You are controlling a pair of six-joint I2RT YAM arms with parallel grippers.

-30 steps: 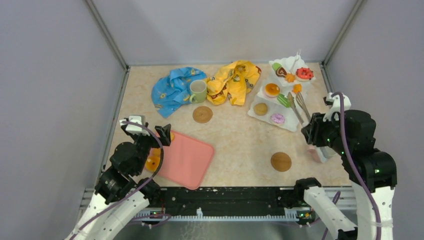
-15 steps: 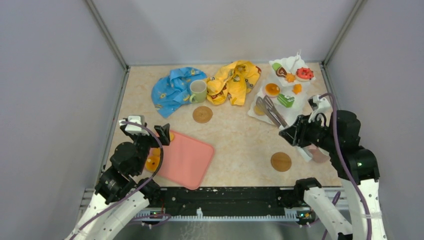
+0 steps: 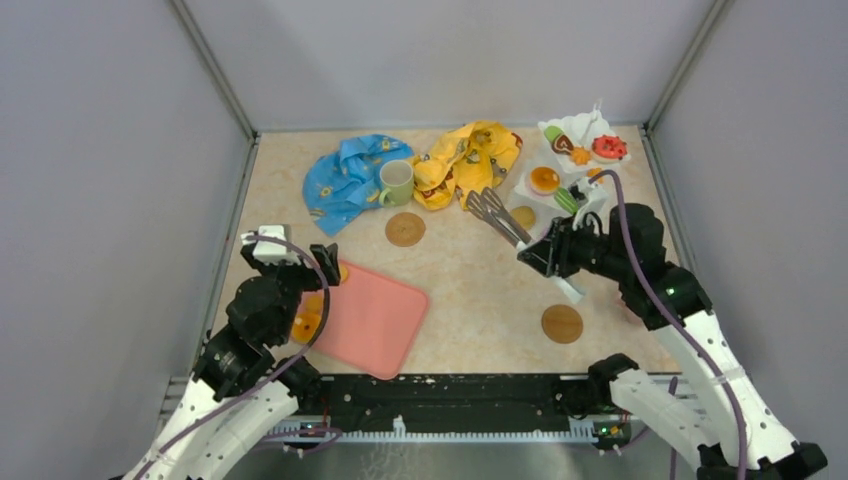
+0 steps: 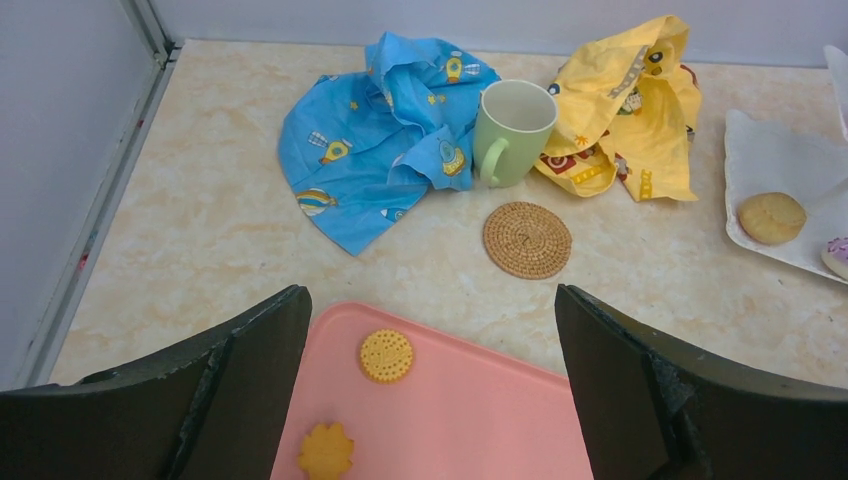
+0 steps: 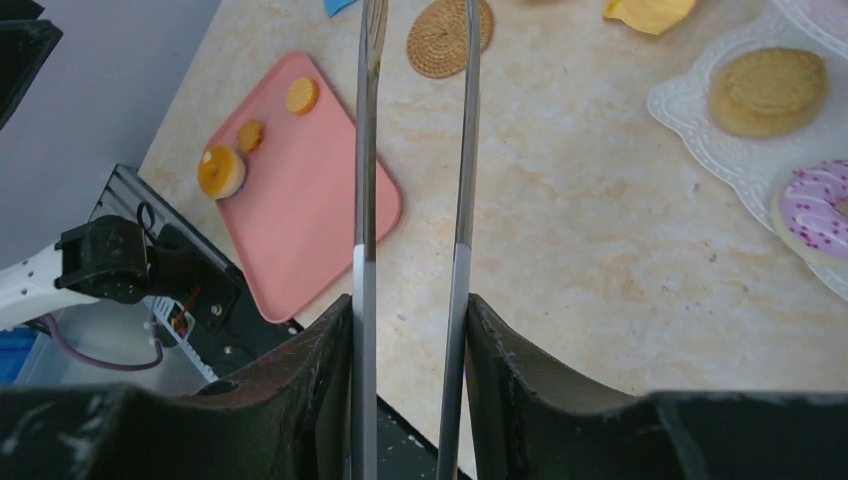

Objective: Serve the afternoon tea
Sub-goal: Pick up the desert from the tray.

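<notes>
Now right tool [image 5: 410,322] grips metal tongs [image 5: 365,200]; left tool [image 4: 430,300] gaping wide.

Left gripper [image 4: 430,296] spread wide; right gripper [image 5: 410,312] clamped

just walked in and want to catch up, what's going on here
The right arm grips metal tongs in its jaws, holding them out over the table near the white stand of pastries. The left arm has its jaws wide open, empty, above the pink tray, which carries a few biscuits. The pale green mug stands beside a coaster, not on it.
</notes>
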